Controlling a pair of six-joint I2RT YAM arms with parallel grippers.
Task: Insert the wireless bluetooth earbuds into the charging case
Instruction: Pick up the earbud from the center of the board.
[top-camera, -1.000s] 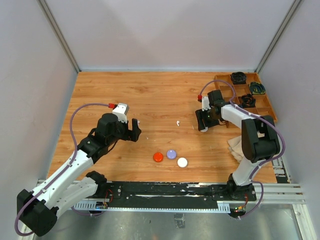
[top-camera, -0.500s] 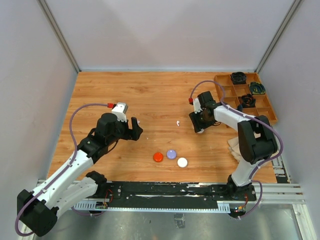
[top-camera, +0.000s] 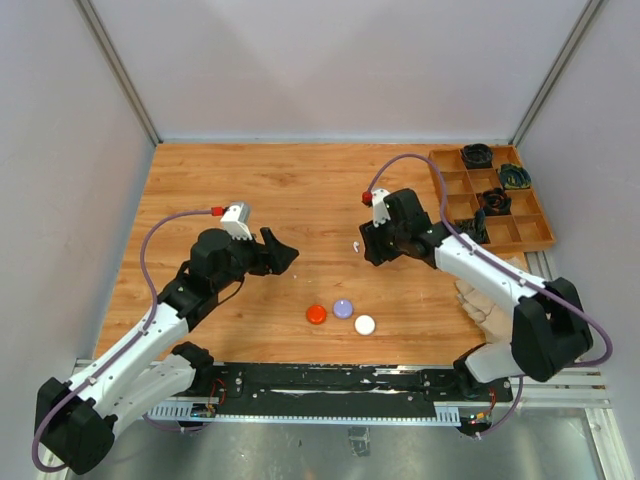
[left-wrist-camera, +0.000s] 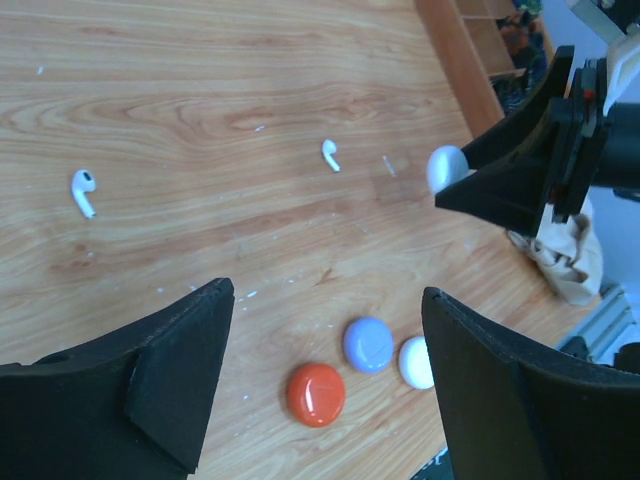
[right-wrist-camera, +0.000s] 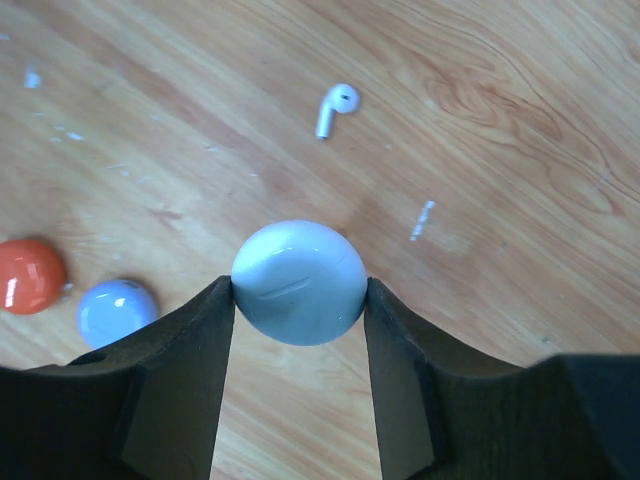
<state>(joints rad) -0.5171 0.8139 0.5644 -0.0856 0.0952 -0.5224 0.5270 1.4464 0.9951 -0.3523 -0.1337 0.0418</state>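
My right gripper (right-wrist-camera: 299, 284) is shut on a rounded white charging case (right-wrist-camera: 299, 282), lid closed, held a little above the wood. The top view puts this gripper (top-camera: 372, 250) near the table's middle. One white earbud (right-wrist-camera: 335, 108) lies just beyond it, small in the top view (top-camera: 356, 245). In the left wrist view that earbud (left-wrist-camera: 329, 154) lies ahead, another white earbud (left-wrist-camera: 83, 192) lies far left, and the held case (left-wrist-camera: 445, 167) shows at the right. My left gripper (left-wrist-camera: 328, 292) is open and empty, left of centre in the top view (top-camera: 283, 252).
Three round pucks lie near the front: red (top-camera: 316, 314), lilac (top-camera: 343, 308) and white (top-camera: 365, 324). A wooden compartment tray (top-camera: 545, 228) with dark items stands at the back right. A beige cloth (top-camera: 488, 300) lies under the right arm.
My right arm has swung left from beside the tray towards the table's middle, carrying the case. My left gripper has shifted slightly right and its jaws have narrowed a little.
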